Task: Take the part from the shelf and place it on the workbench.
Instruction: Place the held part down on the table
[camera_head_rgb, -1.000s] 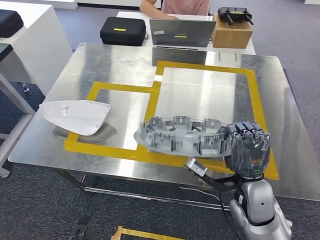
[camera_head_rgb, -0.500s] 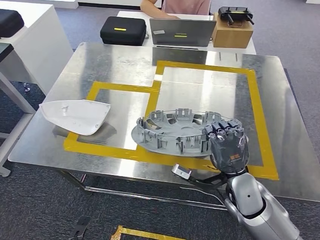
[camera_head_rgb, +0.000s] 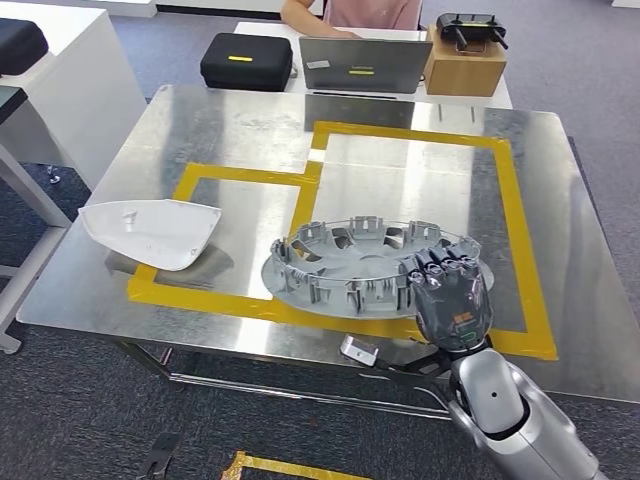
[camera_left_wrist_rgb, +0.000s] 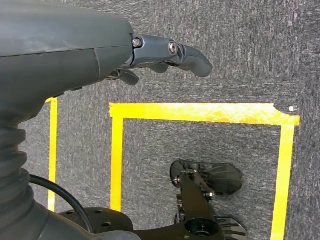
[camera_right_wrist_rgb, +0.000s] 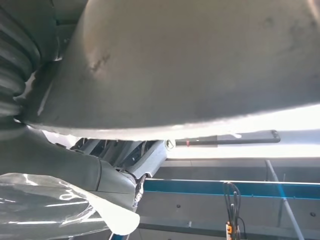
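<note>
R hand (camera_head_rgb: 450, 298) grips rim of grey wheel cover (camera_head_rgb: 362, 262), tilted over steel worktop (camera_head_rgb: 226, 120). L hand (camera_left_wrist_rgb: 113, 50) hangs, fingers apart, holding nothing.

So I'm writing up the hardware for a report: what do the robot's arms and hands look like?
The right arm is smooth silver with rounded shells. The right hand is dark grey with a glossy film-like cover and a small green and orange marking on its back. The left hand has dark fingers with visible screws, a grey ribbed cover and a black cable at the wrist.

head high over workbench (camera_head_rgb: 226, 120), wrists apart
</note>
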